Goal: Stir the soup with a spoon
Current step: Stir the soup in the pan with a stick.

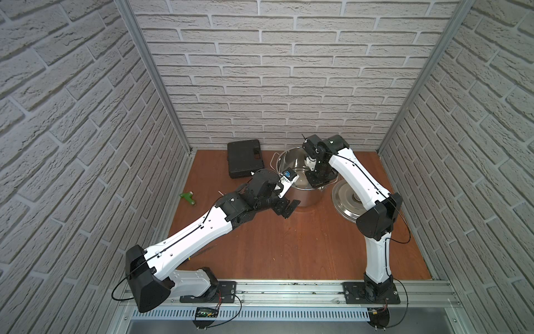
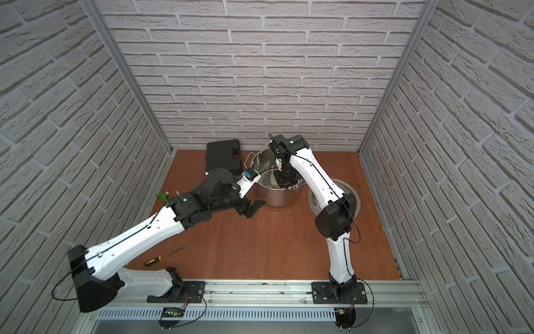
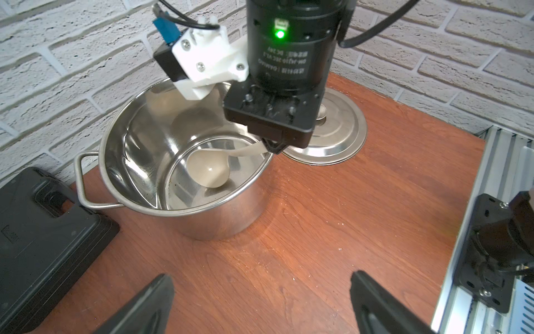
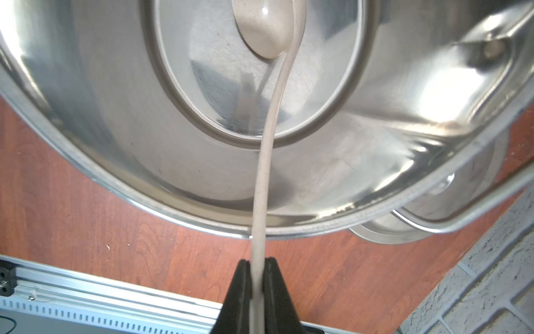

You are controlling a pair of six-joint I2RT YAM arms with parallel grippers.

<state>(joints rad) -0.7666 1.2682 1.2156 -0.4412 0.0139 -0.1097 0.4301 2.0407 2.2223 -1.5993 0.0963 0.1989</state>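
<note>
Brick-walled cell, wooden tabletop [image 3: 318, 231]. Right gripper [image 4: 257, 264] is clamping the spoon [image 4: 261, 173] by its handle end. The slim cream handle is curving down away from the jaws, with the deep round bowl sitting low at the bare shiny bottom of the pot [image 3: 225, 222]; contact unclear. Left gripper [image 3: 260, 276] is hanging wide open just beside the pot, holding nothing.

Three walls of whitish brick-pattern panelling close in the space: a back wall [image 1: 289, 72], a left side wall [image 1: 57, 130] and a right side wall [image 1: 491, 144]. Slanting aluminium posts [image 1: 153, 72] mark the two back corners. The bench [image 1: 289, 245] is reddish-brown wood grain with a dull sheen under soft, even light. Along its near edge runs an aluminium rail [image 1: 289, 289], then a slotted grille [image 1: 289, 314]. The grey strip [image 1: 289, 328] beyond the grille may be sheet metal; the crop is too tight to tell.
</note>
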